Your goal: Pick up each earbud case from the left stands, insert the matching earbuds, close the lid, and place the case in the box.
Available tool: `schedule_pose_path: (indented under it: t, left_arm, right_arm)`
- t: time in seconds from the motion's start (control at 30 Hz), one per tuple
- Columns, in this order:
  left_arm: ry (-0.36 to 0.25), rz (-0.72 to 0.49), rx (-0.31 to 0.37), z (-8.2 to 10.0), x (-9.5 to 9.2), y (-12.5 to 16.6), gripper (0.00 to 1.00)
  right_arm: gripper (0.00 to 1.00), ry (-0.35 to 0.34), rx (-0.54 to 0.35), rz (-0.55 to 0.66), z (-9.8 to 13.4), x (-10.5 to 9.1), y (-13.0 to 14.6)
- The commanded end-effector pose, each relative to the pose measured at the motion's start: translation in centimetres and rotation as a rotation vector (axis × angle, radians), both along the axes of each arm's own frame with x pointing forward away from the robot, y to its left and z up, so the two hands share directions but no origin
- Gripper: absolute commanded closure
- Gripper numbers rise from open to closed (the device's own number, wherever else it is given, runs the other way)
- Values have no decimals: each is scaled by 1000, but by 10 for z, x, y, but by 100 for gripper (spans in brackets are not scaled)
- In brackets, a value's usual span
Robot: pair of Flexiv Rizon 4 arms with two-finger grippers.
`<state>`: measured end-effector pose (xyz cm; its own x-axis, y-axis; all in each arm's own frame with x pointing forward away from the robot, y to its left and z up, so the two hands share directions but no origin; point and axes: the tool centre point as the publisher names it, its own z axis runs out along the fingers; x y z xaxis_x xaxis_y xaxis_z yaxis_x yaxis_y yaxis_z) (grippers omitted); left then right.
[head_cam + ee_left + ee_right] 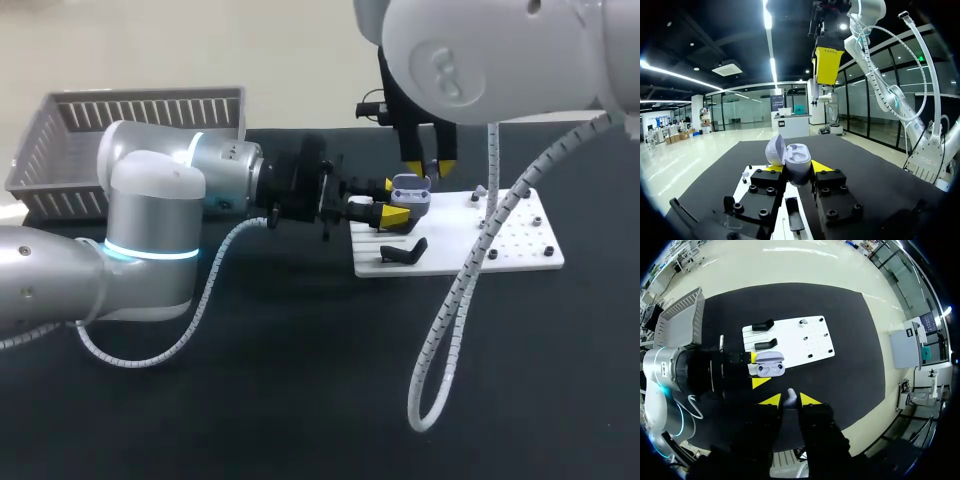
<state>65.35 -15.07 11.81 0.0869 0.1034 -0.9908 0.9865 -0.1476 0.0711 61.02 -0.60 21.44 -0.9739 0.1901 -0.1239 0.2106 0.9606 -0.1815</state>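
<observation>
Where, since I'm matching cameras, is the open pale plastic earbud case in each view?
Head view: open pale plastic earbud case in left claw, at white perforated board's left end.
Left wrist view: between left claw's tips.
Right wrist view: ahead of right claw.
Landmark: the board.

In the head view, the right arm is running off the top edge, and its housing is covering the upper part of the right jaws. The left arm is being cut by the left edge and is hiding a corner of the box. The left jaws are gripping the case and masking its lower left corner. A cable is crossing the board, hiding a strip of it. In the right wrist view, the earbud pinched in the right jaws is appearing too small to show its shape. Whether the case's sockets are holding anything is likewise too small to tell.
</observation>
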Motion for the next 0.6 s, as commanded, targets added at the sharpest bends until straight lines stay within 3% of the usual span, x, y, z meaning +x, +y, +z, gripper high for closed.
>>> schedule_pose_path:
  t: [0.03, 0.13, 0.23, 0.43, 0.6]
  left_arm:
    - [-2, 1, -3, -1, 0, 0, 100]
    - [-2, 1, -3, -1, 0, 0, 100]
    - [-2, 1, -3, -1, 0, 0, 100]
    - [-2, 1, -3, -1, 0, 0, 100]
    - [-2, 1, -3, -1, 0, 0, 100]
  right_arm:
    - [100, -4, 1, -1, 0, -1, -1]
    - [100, -4, 1, -1, 0, -1, -1]
    - [100, 3, -26, -62, -3, 1, 0]
    - [100, 21, 1, -232, -9, 7, 1]
    - [100, 24, 28, -298, -13, 12, 5]
